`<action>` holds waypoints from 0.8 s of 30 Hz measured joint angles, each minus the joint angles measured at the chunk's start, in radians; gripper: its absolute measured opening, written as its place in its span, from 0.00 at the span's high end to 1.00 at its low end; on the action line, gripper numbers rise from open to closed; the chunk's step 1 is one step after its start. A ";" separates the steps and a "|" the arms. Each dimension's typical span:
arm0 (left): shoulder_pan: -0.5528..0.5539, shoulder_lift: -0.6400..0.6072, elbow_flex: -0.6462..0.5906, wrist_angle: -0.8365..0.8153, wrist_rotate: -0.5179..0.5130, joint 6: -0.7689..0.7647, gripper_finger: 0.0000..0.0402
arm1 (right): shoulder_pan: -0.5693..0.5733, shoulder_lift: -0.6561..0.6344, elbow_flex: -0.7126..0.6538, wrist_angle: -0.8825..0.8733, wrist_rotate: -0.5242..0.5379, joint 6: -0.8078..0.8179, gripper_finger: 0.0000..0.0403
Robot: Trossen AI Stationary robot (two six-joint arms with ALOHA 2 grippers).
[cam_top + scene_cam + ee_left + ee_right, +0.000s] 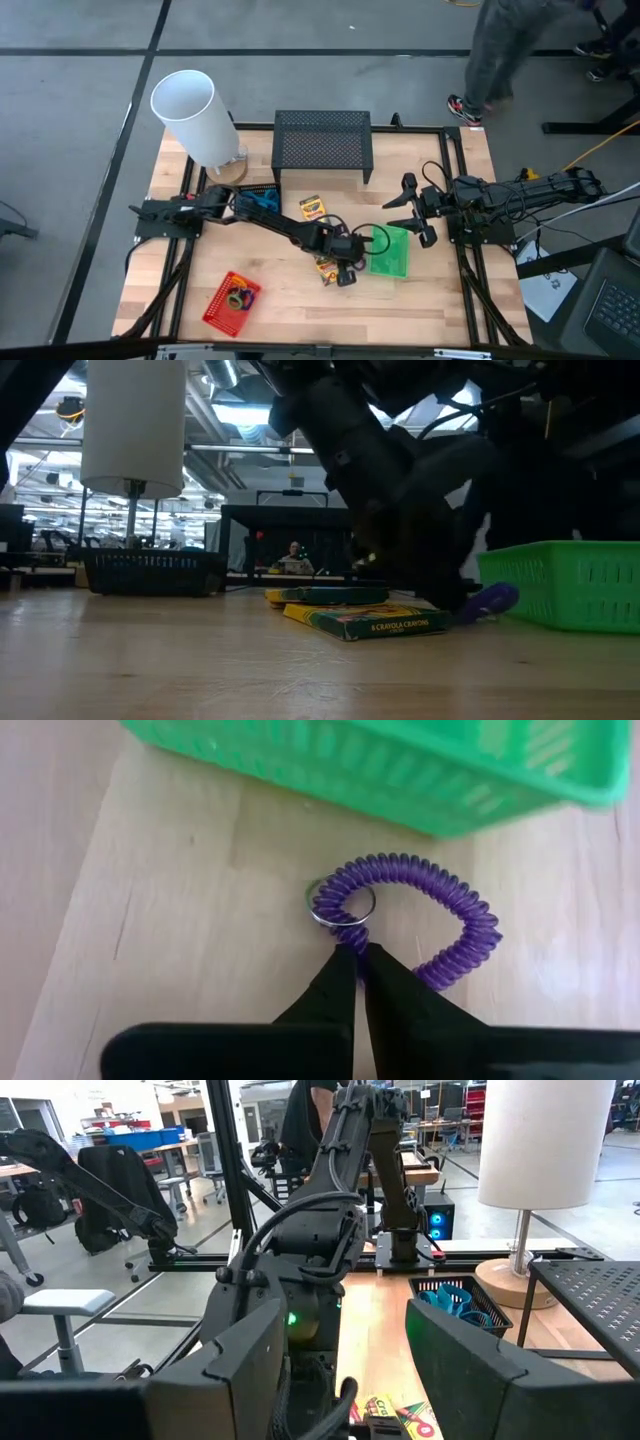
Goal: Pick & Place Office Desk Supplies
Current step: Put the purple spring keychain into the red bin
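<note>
A purple coiled loop (420, 910) with a metal key ring (340, 905) lies beside the green mesh basket (390, 252). My left gripper (356, 954) is shut on it, slanting down in front of the basket (349, 272). In the low view the loop (492, 600) shows beside the dark gripper. One crayon box (327, 268) lies flat by the gripper, another (312, 207) farther back. My right gripper (413, 212) waits open at the table's right, holding nothing. My left gripper pinches the purple coil right beside its key ring (347, 933) between the two fingertips. The fingers come slanting down from the table's left. The rest of the coil curves away past the fingers toward the green basket. Whether it is clear of the wood I cannot tell.
A red basket (232, 300) with loops sits near the front left. A black basket (257, 199) holds blue coiled loops. The big white cylinder (190, 115) and the wide black mesh stand (322, 145) stand at the back. A person's legs (485, 60) show beyond the table.
</note>
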 joint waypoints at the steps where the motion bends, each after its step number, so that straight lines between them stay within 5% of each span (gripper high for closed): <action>1: 0.000 -0.006 0.000 -0.013 0.006 0.006 0.99 | 0.000 0.000 0.000 0.000 0.000 0.000 0.47; 10: -0.007 -0.023 0.002 -0.110 0.067 0.091 0.99 | 0.000 0.000 0.000 0.000 0.000 0.003 0.47; 24: -0.061 -0.063 0.001 -0.133 -0.066 0.159 0.99 | 0.000 0.000 0.000 -0.001 0.000 0.005 0.47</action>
